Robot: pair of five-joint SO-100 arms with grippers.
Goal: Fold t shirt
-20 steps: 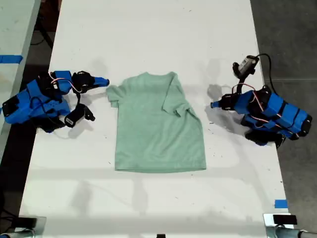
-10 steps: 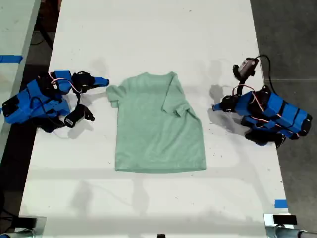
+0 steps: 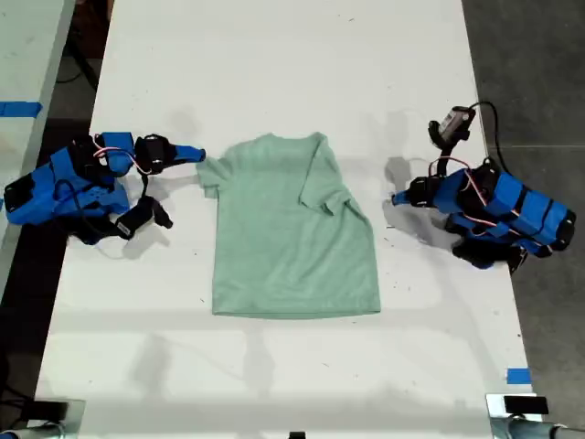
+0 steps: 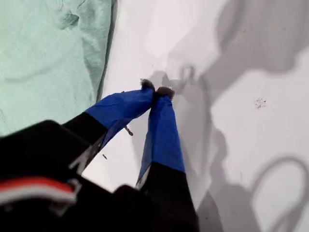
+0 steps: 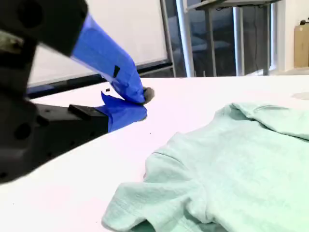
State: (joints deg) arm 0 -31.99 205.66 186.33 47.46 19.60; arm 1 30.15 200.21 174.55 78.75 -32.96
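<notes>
Surface (image 3: 274, 73): white. T shirt (image 3: 292, 233): flat at centre, one sleeve folded in, between both claws. My first claw (image 4: 155, 90): shut, empty, has eased back slightly. My second claw (image 5: 140, 101): shut, beside unfolded sleeve; that fold likely next.

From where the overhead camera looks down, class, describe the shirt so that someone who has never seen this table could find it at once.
Start with the long white table. In its middle, between two blue robot arms, lies the t shirt, flat, neck toward the far end. It is the only cloth and the only pale mint-green thing there, with the sleeve on the exterior view's right folded in over its body.
</notes>
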